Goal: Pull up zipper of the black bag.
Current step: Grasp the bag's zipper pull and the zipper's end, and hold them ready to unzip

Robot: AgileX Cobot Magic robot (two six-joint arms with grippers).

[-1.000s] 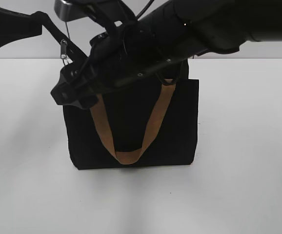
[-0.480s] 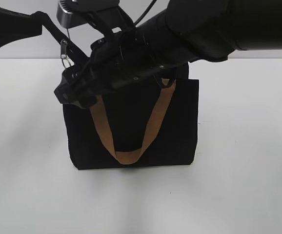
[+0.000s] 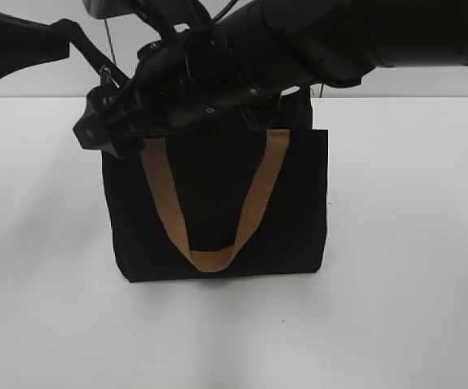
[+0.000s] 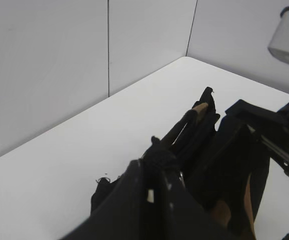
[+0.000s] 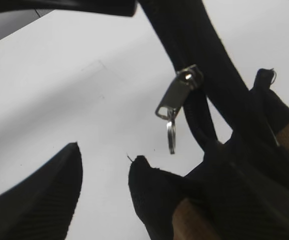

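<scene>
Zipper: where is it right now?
In the right wrist view the zipper hangs on its black track, just above the open right gripper; in the exterior view it sits off the bag's upper-left corner.

Robot test bench or lab setting: plain white table [image 3: 412, 243] backed by bare grey wall panels [image 4: 44, 65] with seams, two black robot arms [image 3: 323, 40] overhead, no domestic or retail furnishings.

The right gripper [image 3: 96, 134] hides the black bag [image 3: 218, 211]'s upper left corner.
</scene>
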